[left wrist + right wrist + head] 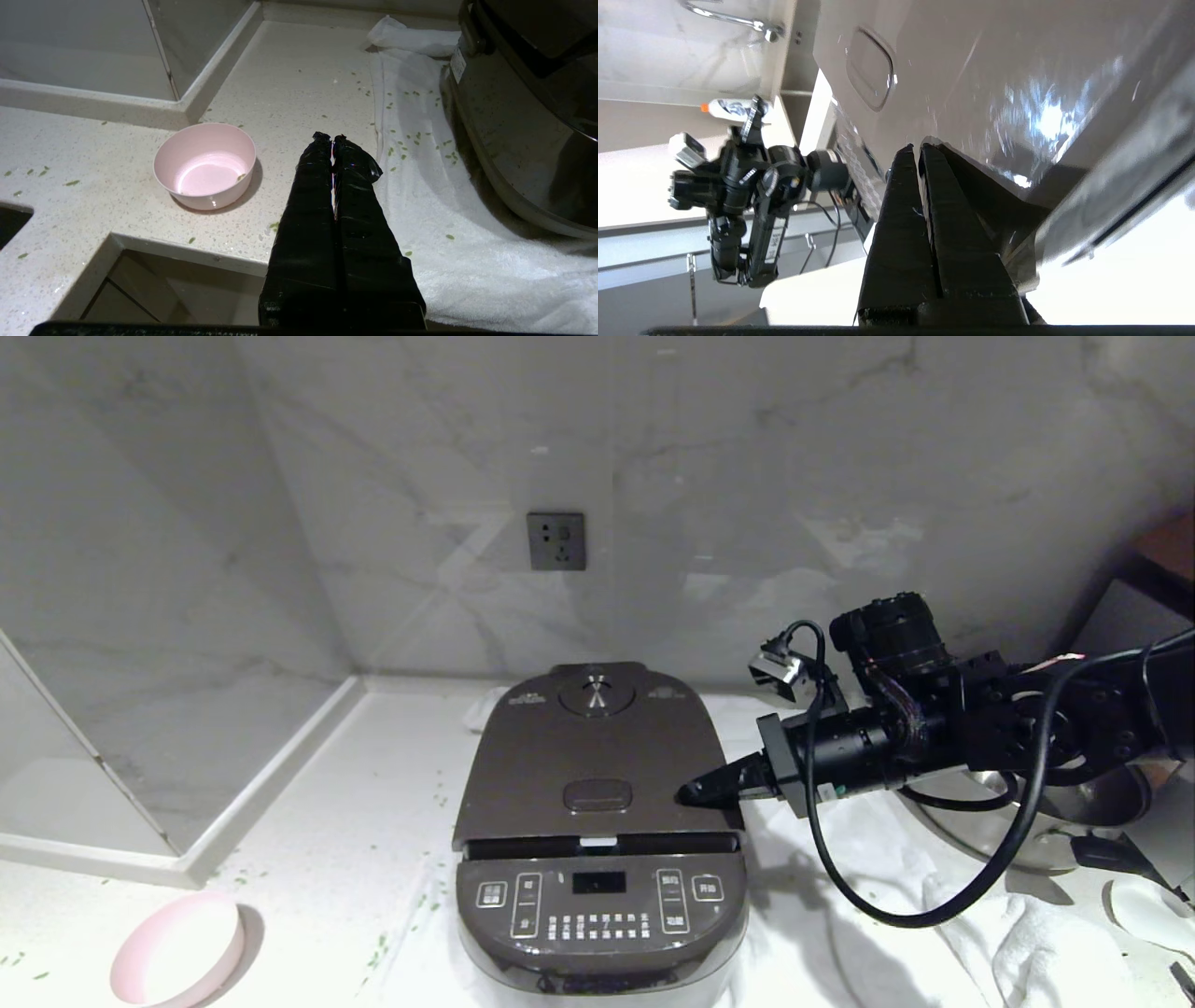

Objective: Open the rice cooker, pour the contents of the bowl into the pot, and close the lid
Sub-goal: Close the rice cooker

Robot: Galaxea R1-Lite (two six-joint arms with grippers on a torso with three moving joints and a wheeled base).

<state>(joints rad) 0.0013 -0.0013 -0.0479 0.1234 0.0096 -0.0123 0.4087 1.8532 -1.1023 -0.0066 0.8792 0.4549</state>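
Rice cooker (pixel 597 831) sat mid-tabletop on a white towel (pixel 934 915), lid (pixel 597 756) down but w/ a dark gap showing along its front edge, so prob. not latched.

Far left: bowl (pixel 177 949) stood upright near the front edge of the tabletop (pixel 355 784), well apart from cooker. Looked emptied in left wrist view, just one green bit or so left inside. Contents (pixel 416 136) partly scattered: small green bits strewn over the tabletop and the towel beside the cooker. How much went in, impossible to tell w/ lid down; pot not visible.

Left gripper (pixel 332 136) hung over the front of the tabletop between bowl and cooker, jaws clenched together, holding nothing. Appeared parked.

Centre: oblong button (pixel 597 795) on lid top untouched, steam vent (pixel 597 694) behind it.

Right: right gripper (pixel 689 793) reached in from the right side, tip at the lid's front right part, just beside the button. Jaws pressed closed, grasping nothing; seemed to rest on or sit just above the lid surface, contact not certain. Steel pan (pixel 1055 821) partly hidden behind the right arm.

Judgement: opening and pouring seemed done, going by emptied bowl. Closing at its last bit: lid prob. needed a firm press down till front gap closed. Risk: tip sliding off the smooth lid, or hitting the button and popping it open again.
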